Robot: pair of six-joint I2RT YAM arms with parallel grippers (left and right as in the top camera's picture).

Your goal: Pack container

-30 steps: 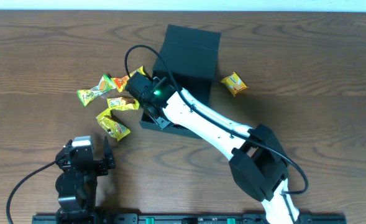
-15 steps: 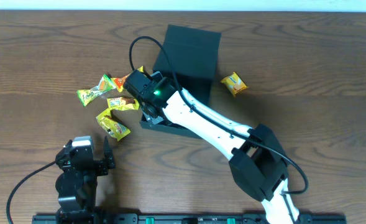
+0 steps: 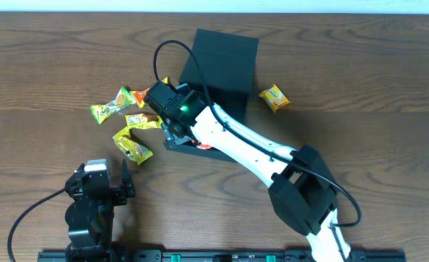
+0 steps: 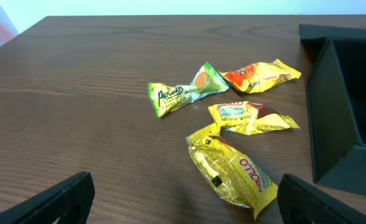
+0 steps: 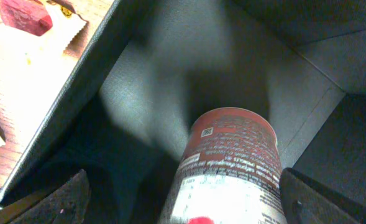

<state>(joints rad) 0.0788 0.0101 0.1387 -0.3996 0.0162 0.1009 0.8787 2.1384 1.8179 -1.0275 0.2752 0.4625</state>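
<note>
The container (image 3: 229,65) is a dark rectangular box with its hinged lid open, at the table's middle; its edge shows in the left wrist view (image 4: 344,112). My right gripper (image 3: 176,127) reaches into it, and in the right wrist view the gripper (image 5: 183,199) is open with its fingers wide apart. A red can (image 5: 232,155) lies between them inside the container (image 5: 145,74), and a bit of red shows overhead (image 3: 203,145). My left gripper (image 3: 112,191) is open and empty near the front edge, also seen in the left wrist view (image 4: 183,205).
Snack packets lie left of the box: green (image 3: 111,104) (image 4: 183,90), orange (image 3: 143,95) (image 4: 257,74), yellow (image 3: 143,121) (image 4: 251,115), and a bigger yellow one (image 3: 132,146) (image 4: 232,171). Another yellow packet (image 3: 274,97) lies right of the box.
My right gripper has shifted slightly left at the box's mouth, and a bit of the red can now shows beside it. The left arm has not moved.
</note>
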